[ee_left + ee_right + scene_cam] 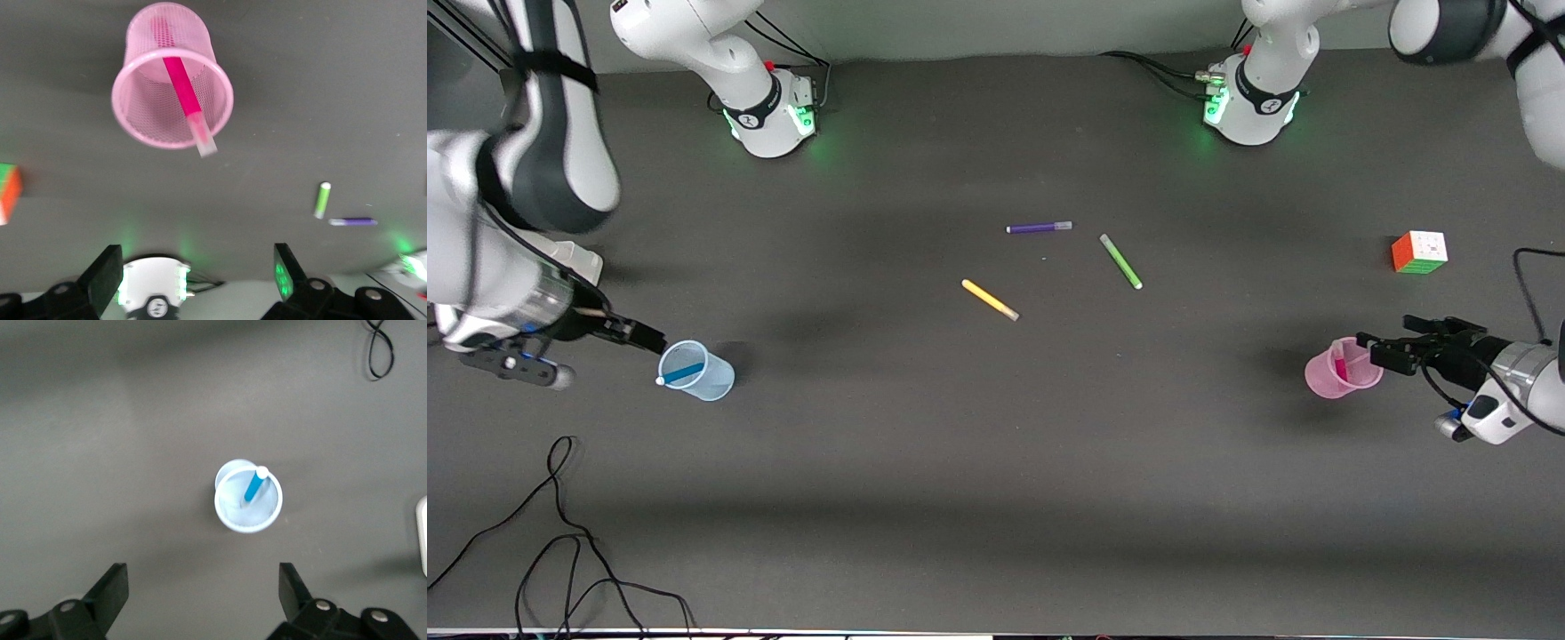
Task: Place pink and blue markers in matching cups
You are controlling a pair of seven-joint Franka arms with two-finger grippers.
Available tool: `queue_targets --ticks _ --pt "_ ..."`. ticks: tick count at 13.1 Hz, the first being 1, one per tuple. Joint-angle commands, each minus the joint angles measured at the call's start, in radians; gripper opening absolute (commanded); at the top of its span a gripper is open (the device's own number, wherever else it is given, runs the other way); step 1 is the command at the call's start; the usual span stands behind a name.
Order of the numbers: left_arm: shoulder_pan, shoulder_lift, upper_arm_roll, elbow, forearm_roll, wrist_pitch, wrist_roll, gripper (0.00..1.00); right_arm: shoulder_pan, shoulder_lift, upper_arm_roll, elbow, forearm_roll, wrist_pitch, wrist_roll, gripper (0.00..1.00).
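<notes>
Markers already stand in their cups, so you can judge the task as good as done. The blue marker (684,372) leans inside the pale blue cup (697,371), which sits near the right arm's end of the desk (996,498), its pale tip poking over the rim. The pink marker (1340,365) leans inside the pink cup (1343,368) near the left arm's end, its pale end sticking past the rim.

Your right claw (643,337) hangs well above the height of the blue cup, fingers spread wide with nothing between them. Your left claw (1376,350) hangs well above the height of the pink cup, likewise spread wide and empty. All that seems left is to draw both arms away.

Near the middle of the desk lie three markers that are no part of the job: a purple marker (1039,228), a green marker (1120,260) and a yellow marker (990,300), each apart from the others. A colourful puzzle cube (1419,252) sits toward the left arm's end. The desk is a dark grey matte surface. A loose black cable (560,533) curls at the corner nearest the front camera on the right arm's end. A pale wall runs along the edge where the arm bases stand.
</notes>
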Motion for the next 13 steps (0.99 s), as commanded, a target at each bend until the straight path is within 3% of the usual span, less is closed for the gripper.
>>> queue_targets --ticks 1,4,6,8,13 --pt "-0.11 -0.283 0.021 -0.201 0.087 0.085 -0.008 1.0 0.006 -0.069 -0.002 0.084 -0.011 -0.148 -0.009 1.0" --pt "-0.178 -0.578 0.019 -0.483 0.176 0.243 -0.008 1.0 0.069 -0.146 0.001 0.092 -0.012 -0.179 -0.011 1.0" --pt "-0.205 -0.718 0.018 -0.593 0.188 0.303 -0.008 1.0 0.076 -0.146 0.002 0.119 -0.012 -0.181 -0.011 1.0" --pt "-0.216 -0.78 0.004 -0.618 0.205 0.329 -0.008 1.0 0.098 -0.143 0.007 0.115 -0.02 -0.185 -0.009 1.0" --pt "-0.215 -0.786 -0.004 -0.569 0.193 0.42 0.011 1.0 0.106 -0.146 0.005 0.121 -0.025 -0.187 -0.003 1.0"
